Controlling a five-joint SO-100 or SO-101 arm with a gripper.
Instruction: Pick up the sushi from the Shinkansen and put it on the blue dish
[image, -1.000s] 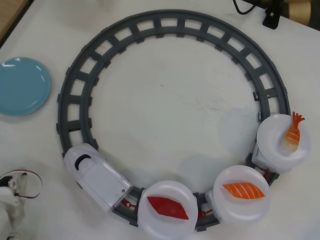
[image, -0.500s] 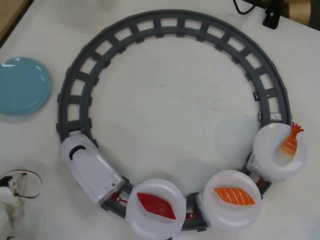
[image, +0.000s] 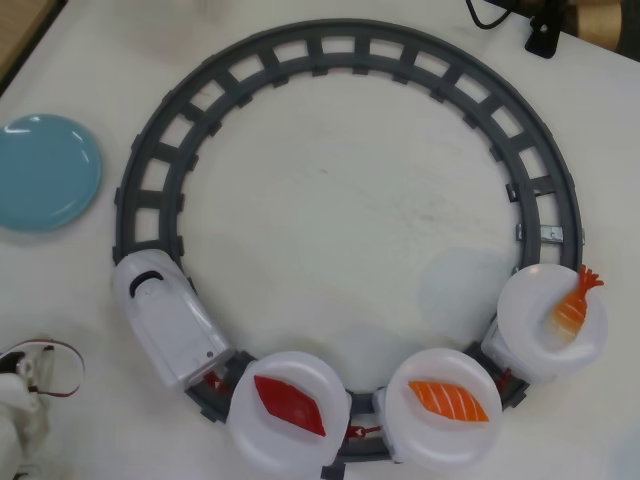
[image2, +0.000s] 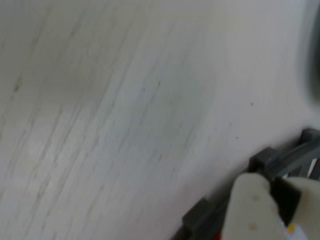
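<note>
The gripper itself cannot be identified with certainty in either view. In the overhead view, only a white arm part with a looped red-and-white cable (image: 45, 365) is seen, cut off at the lower left corner. In the wrist view, a blurred cream-coloured block (image2: 252, 207) is seen at the lower right edge, partly cropped; whether it belongs to the gripper or to the train cannot be determined, so it cannot be told whether the jaws are released or clenched.

The small flat dark-red diamond-shaped sushi piece (image: 289, 404) is shown in the overhead view only. It lies on the round white plate (image: 288, 410) of the first car, directly behind the white toy Shinkansen engine (image: 168, 322), at the bottom of the circular dark-grey plastic track (image: 340, 40). It is positioned to the right of the arm part, with the engine between them.

The round light-blue glossy dish (image: 45, 172) is placed at the left edge, outside the track, and is slightly cropped. Two further plates carry an orange white-striped salmon piece (image: 449, 400) and an orange shrimp piece (image: 574, 305).

The wrist view is blurred and is filled mostly by the white tabletop (image2: 125, 110); only a short grey track section (image2: 272, 160) is resolved there.
</note>
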